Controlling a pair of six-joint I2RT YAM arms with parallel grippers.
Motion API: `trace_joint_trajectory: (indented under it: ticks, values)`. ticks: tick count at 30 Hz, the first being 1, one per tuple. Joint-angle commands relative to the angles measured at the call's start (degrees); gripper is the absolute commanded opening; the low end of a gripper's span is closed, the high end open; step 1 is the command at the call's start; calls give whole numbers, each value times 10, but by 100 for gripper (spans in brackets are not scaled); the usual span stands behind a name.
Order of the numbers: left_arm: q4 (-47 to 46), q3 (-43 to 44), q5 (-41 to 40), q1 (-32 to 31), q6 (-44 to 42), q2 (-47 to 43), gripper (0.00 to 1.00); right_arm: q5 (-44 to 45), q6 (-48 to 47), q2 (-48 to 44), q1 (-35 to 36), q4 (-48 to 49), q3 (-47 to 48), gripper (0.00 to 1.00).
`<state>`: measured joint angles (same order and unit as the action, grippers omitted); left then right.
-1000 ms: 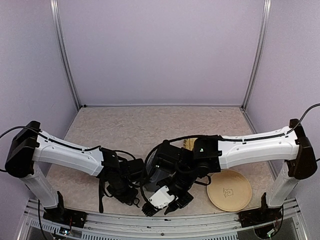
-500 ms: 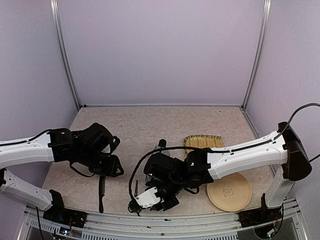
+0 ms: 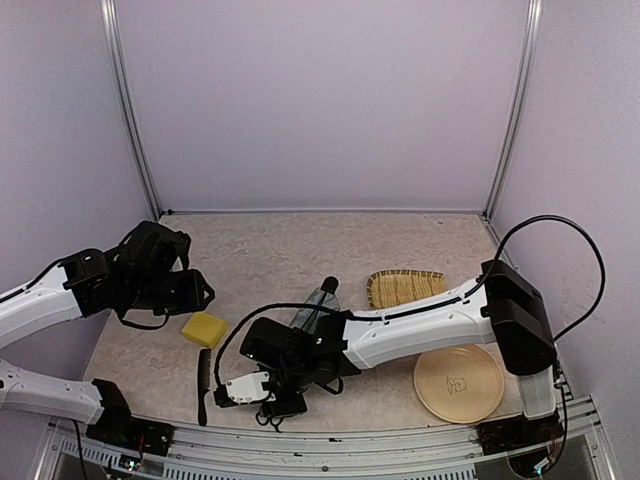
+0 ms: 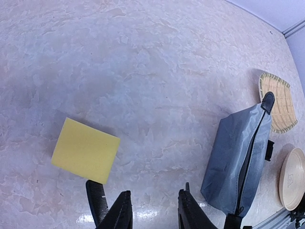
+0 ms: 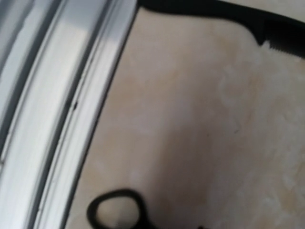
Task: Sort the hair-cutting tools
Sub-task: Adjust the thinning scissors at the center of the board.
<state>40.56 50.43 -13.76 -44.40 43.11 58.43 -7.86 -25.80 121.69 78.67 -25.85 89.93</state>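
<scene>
Left gripper (image 4: 153, 202) has withdrawn to the left, its fingers now spread and empty; the yellow sponge (image 3: 204, 329) and comb (image 3: 203, 385) lie uncovered. Right gripper (image 3: 262, 392) has swung across, low over scissors (image 5: 143, 214) beside the front rail (image 5: 57, 95); its finger state cannot be told; a scissors pick-up is judged next.

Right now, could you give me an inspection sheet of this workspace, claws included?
Surface: beige mottled table, no spills seen.
Job's things: black comb near front edge; scissors handle loop beside the rail; clipper and guard: nothing seen.
Clutter: yellow sponge, grey-blue pouch, woven tray, round plate.
Claws: left claw open, empty; right claw low near front edge, grip unclear.
Cables: black cable looping above right arm.
Surroundings: lilac walls, metal posts.
</scene>
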Motion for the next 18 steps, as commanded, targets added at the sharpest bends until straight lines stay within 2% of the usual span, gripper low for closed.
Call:
trace_joint_trajectory:
  ticks: [1,18]
  values:
    - [-23,-19,-13,5,-19,7,33,16,15,33,-3,-39,36,42]
    - [-43,-38,-5,17,-36,21,34,67,-35,29,11,-71,-12,47]
